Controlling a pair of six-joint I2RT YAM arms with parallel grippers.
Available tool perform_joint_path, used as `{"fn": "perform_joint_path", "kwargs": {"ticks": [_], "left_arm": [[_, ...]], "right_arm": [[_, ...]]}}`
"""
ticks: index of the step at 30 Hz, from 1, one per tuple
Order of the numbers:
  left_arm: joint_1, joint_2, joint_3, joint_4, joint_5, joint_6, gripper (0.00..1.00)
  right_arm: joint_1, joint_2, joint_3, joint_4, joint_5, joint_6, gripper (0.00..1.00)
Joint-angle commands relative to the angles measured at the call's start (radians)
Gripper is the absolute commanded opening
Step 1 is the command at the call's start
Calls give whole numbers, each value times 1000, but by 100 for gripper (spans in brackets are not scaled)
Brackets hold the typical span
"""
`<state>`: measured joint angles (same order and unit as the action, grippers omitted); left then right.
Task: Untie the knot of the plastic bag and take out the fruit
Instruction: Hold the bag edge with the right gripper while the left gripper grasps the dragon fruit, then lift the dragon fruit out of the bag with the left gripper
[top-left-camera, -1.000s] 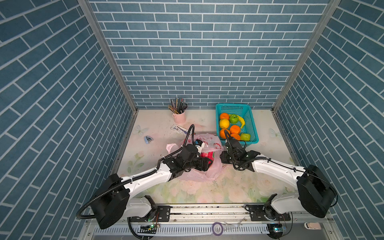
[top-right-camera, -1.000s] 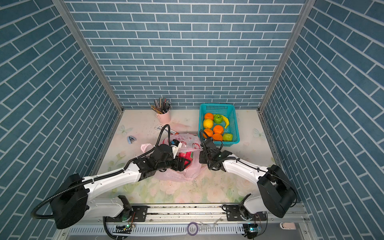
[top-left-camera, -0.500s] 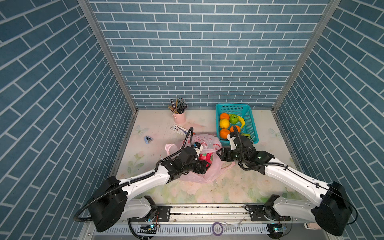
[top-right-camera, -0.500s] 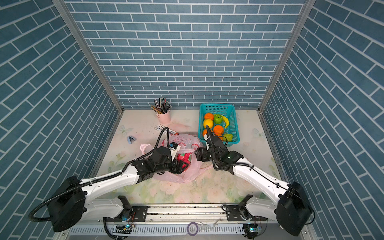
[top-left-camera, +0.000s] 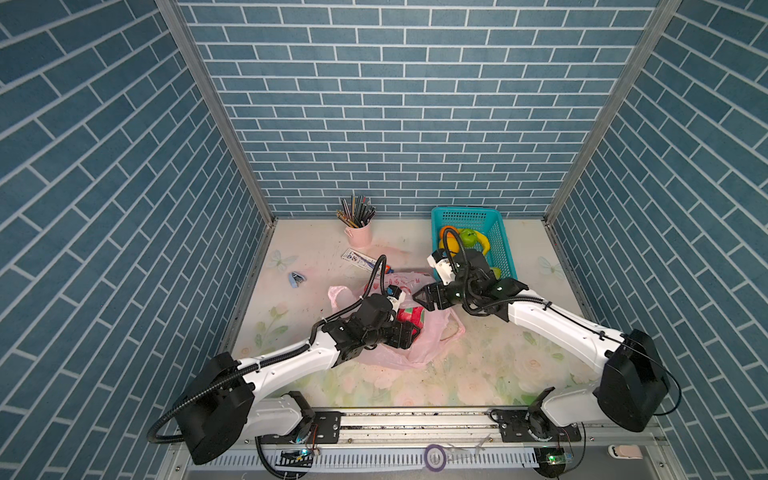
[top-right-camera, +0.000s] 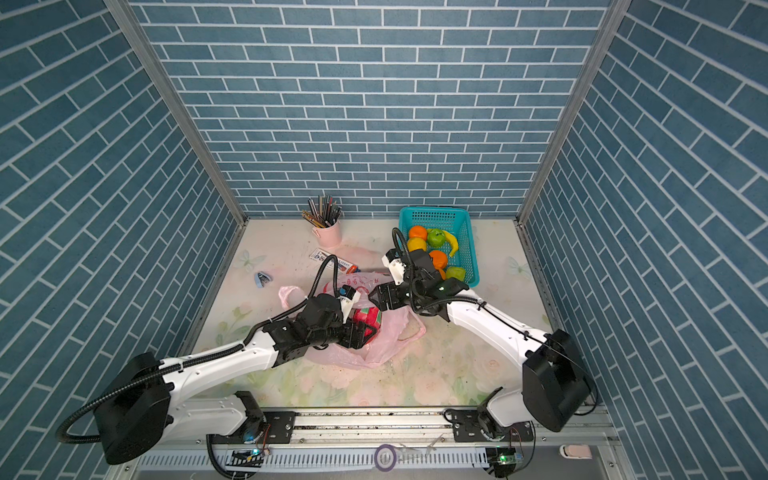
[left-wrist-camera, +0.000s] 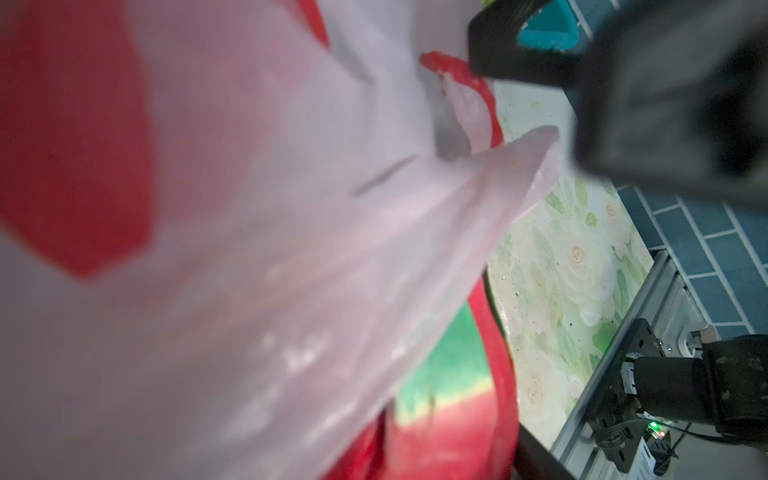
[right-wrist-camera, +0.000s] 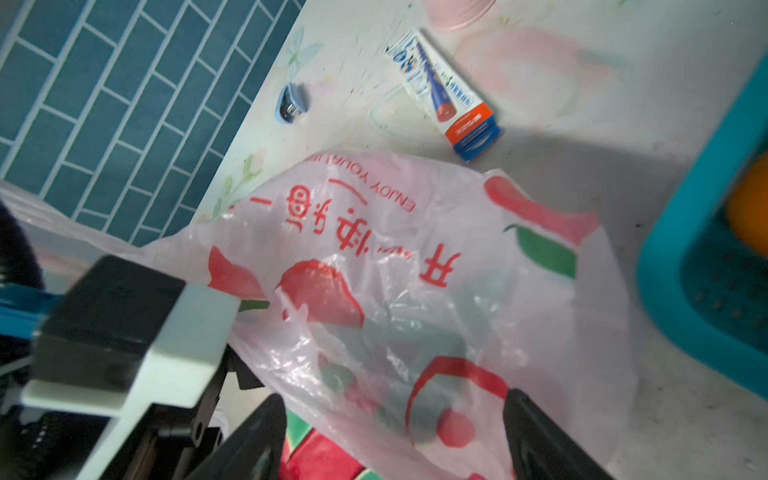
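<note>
Lying on flowered tabletop (top-left-camera: 478, 365) within blue-brick walls (top-left-camera: 395, 124): plastic bag (top-left-camera: 432, 340); right pincer (right-wrist-camera: 394, 395) released, left pincer (top-left-camera: 409, 332) state unclear.

The plastic bag (top-left-camera: 428, 347) lies left of the basket (top-left-camera: 469, 216).

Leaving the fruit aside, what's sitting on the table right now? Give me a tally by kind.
plastic bag: 1
teal basket: 1
pink cup of pencils: 1
toothpaste box: 1
blue stapler: 1
Total: 5
</note>
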<state>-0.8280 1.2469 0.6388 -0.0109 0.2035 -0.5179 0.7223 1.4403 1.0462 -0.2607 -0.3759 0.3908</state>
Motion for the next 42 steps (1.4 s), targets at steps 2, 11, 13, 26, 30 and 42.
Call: {"fn": "perform_joint_path", "kwargs": {"ticks": [2, 11, 13, 26, 30, 42], "left_arm": [[-3, -31, 11, 45, -12, 18, 38], [0, -23, 9, 47, -13, 27, 38], [-2, -24, 8, 43, -9, 30, 37], [-3, -105, -21, 28, 20, 59, 35], [-4, -163, -32, 11, -3, 71, 33], [-2, -450, -46, -41, -188, 109, 27]], "right_arm": [[0, 44, 6, 38, -184, -29, 82], [-6, 89, 10, 60, -78, 29, 33], [-15, 86, 11, 71, -53, 51, 28], [-80, 221, 181, 68, 90, 146, 19], [-79, 284, 228, 59, 80, 149, 19], [-73, 333, 186, 133, -49, 249, 17]]}}
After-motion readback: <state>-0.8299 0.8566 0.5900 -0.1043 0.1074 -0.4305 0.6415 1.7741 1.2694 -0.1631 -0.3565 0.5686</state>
